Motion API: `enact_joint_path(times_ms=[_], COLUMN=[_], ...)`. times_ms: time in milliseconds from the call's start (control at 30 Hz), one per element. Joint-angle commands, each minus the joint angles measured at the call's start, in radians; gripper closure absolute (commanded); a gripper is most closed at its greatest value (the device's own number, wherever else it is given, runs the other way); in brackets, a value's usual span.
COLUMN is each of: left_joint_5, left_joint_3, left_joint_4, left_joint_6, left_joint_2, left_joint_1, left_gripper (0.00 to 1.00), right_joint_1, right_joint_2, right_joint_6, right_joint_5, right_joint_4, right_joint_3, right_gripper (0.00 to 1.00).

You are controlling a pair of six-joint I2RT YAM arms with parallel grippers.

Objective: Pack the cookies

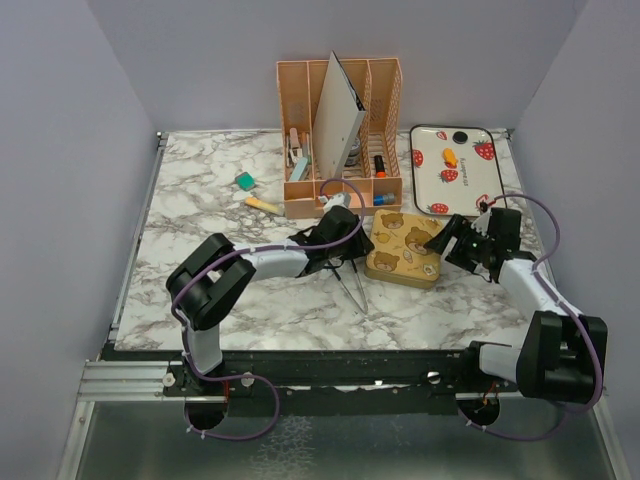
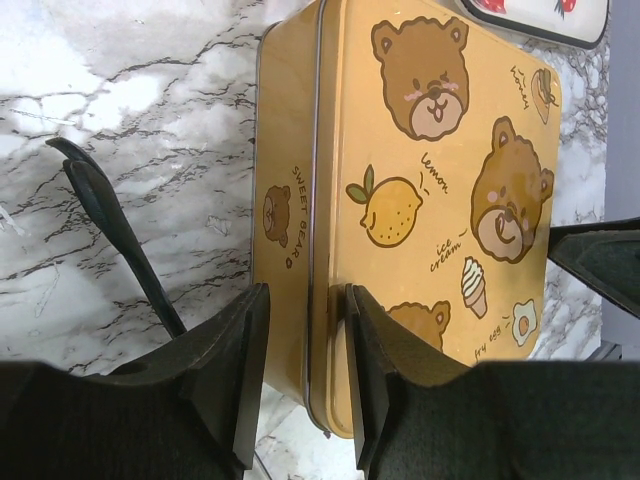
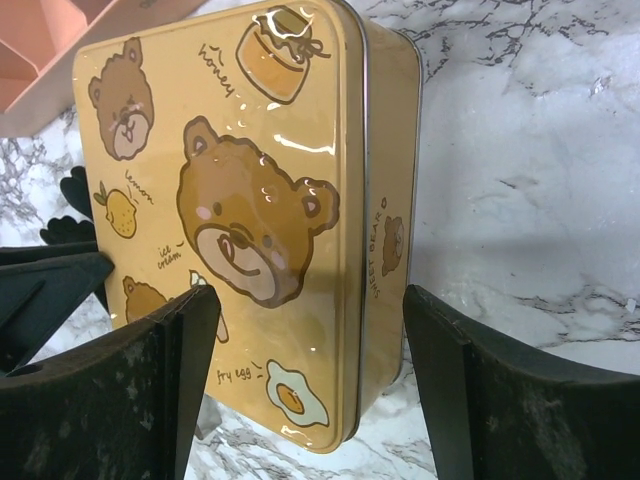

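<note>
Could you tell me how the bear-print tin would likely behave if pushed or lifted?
The tin looks like rigid metal, so it should hold its shape. Its glossy lid may be slippery. Lying flat on the marble table, it should slide, not tip.

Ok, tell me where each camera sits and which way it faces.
Top external: above and behind the arms, looking down and forward over the marble table; both arms show, bases at the bottom.
Left wrist: on the left arm, looking along the left hand at the bear tin; both fingers show.
Right wrist: on the right arm, looking along the right hand at the tin from the opposite side; both fingers show.
Shared: all three see the tin.
</note>
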Motion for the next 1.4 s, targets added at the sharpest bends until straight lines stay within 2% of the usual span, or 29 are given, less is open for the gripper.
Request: enact_joint_path(times_ms=[0, 367, 667, 1033, 1367], left_joint_5=[-0.092, -0.065, -0.020, -0.058, -0.050], left_joint_3=[-0.056, -0.159, -0.266, -0.247, -0.239], left_joint_4=[-0.164, -0.131, -0.020, -0.054, -0.052], left_joint_6=[0.038, 0.020, 0.002, 0.032, 0.034], left_joint_2=[0.035, -0.052, -0.160, -0.190, -0.184], left_joint_1=[0.018, 0.007, -0.009, -0.008, -0.009], left_gripper=[0.60, 0.60, 0.60, 0.60, 0.60], right_joint_1=[0.006, 0.056, 0.093, 0.093, 0.101], right_joint_2=[0.029, 0.054, 0.006, -0.145, -0.186], right_joint_6=[-0.019, -0.014, -0.019, -0.063, -0.003], right_joint_5=[-0.011, -0.011, -0.036, 0.001, 0.000], right_joint_4=[-0.018, 0.003, -0.014, -0.245, -0.242], right_joint_3=[0.031, -0.001, -0.057, 0.022, -0.058], right_gripper=[0.20, 0.28, 0.34, 0.35, 0.46])
